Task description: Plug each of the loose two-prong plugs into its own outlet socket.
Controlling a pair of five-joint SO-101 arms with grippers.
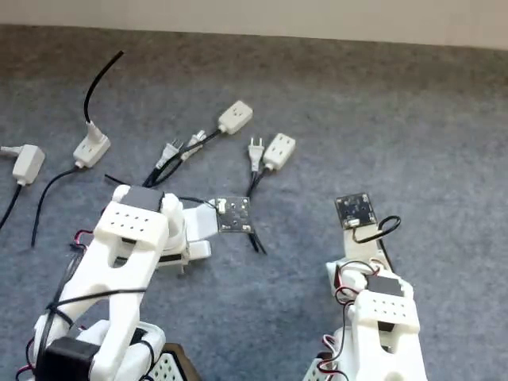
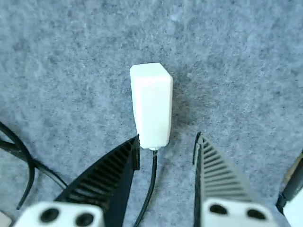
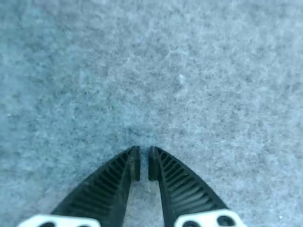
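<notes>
Your left claw (image 2: 165, 142) is part open, straddling the cord end of a white outlet socket (image 2: 151, 101), likely lined up to pin it for mating. Right claw (image 3: 144, 163) all but closed, empty, parked over carpet (image 3: 189, 71). A two-prong plug (image 1: 255, 148) lies loose, 1 o'clock from your left arm (image 1: 131, 230)

On the soft grey carpet table (image 1: 413, 119) lie 5 white plastic socket blocks (image 1: 235, 117), thin black cords (image 1: 99, 79) and small 2-prong plugs (image 1: 255, 148).
</notes>
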